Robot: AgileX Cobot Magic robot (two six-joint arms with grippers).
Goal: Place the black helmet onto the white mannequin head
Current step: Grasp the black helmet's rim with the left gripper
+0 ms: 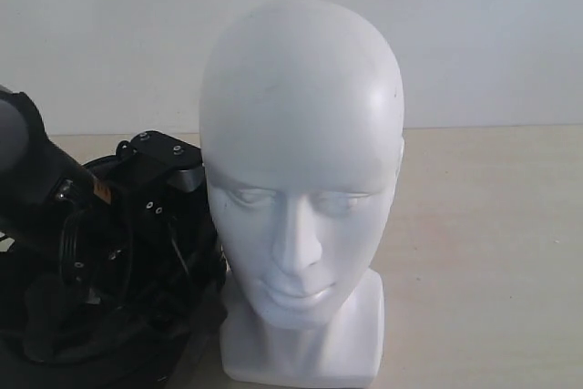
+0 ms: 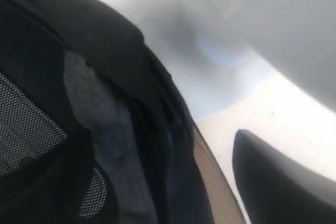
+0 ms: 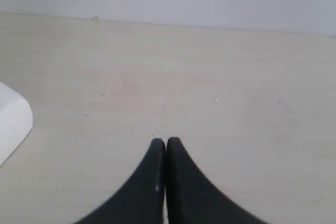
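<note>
**Status: helmet not yet fitted**

The black helmet (image 1: 64, 357) sits low on the surface (image 3: 220, 77), just beside the white mannequin head (image 1: 301, 134), which is bare. Lifting and seating are outstanding.

Left claw (image 2: 173, 145): one finger (image 2: 283, 182) shows outside the helmet rim. The other is hidden, so grip cannot be confirmed.

Right claw (image 3: 166, 143): tips pressed together, empty, over bare surface.

Materials: the helmet lining is padded fabric with mesh panels. The head is a smooth, glossy, rounded moulding on a blocky base.

Bright even light glazes the white mannequin head (image 1: 301, 134); left wrist view blurred.
</note>
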